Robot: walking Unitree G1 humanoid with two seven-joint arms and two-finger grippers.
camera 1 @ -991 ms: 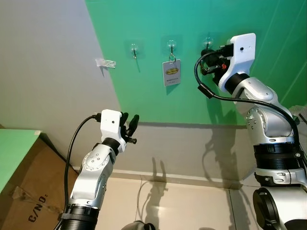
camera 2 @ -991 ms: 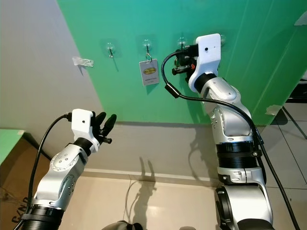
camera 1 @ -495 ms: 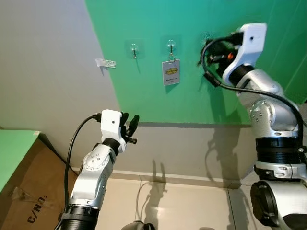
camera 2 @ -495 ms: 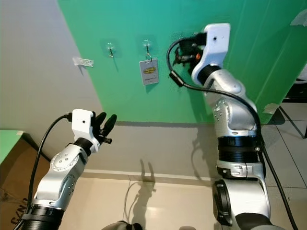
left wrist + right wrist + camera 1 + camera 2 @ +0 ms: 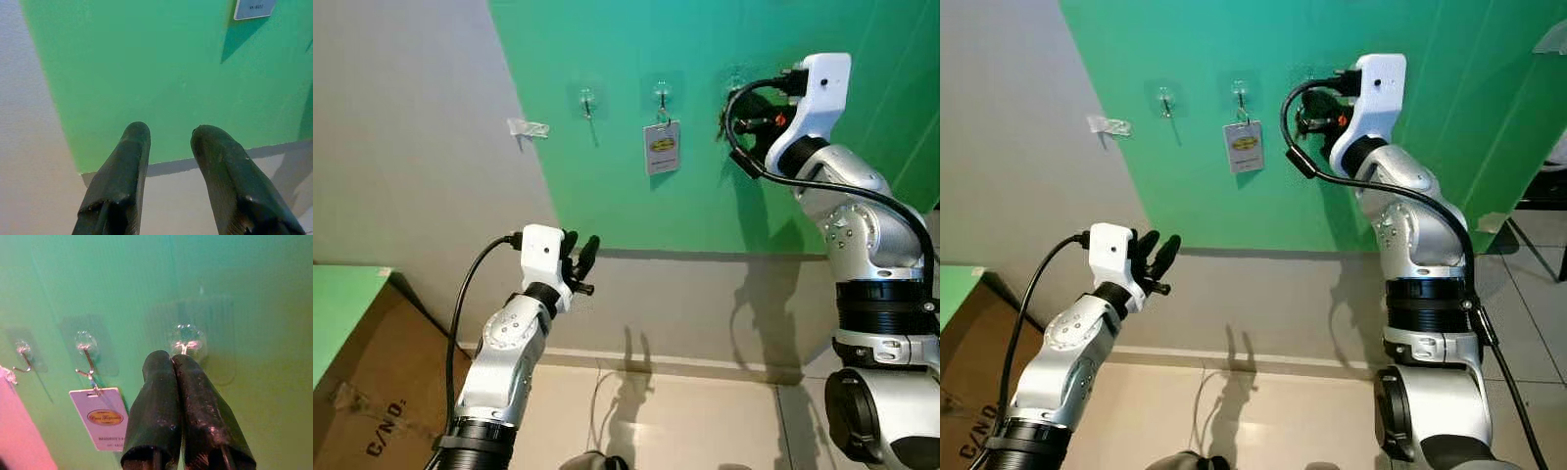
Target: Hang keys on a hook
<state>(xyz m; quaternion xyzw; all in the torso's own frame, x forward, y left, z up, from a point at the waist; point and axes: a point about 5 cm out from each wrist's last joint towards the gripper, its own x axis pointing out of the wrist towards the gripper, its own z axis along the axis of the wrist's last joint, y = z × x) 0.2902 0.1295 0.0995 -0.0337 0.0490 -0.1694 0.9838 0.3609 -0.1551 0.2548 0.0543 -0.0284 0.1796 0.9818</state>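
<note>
Three clear stick-on hooks sit in a row on the green wall: left hook (image 5: 587, 100), middle hook (image 5: 662, 95), right hook (image 5: 184, 340). A white key tag (image 5: 663, 147) hangs from the middle hook by a small ring. My right gripper (image 5: 171, 357) is raised to the wall, shut, with its tips just under the right hook; I see nothing between its fingers. My left gripper (image 5: 580, 239) is held lower and further left, open and empty, pointing at the wall below the tag.
A cardboard box (image 5: 362, 401) and a green surface (image 5: 337, 304) stand at the lower left. A strip of clear tape (image 5: 529, 127) sticks to the grey wall left of the hooks. Tiled floor (image 5: 685, 421) lies below.
My right arm was already at the right hook and has moved only a little. The left arm has barely moved.
</note>
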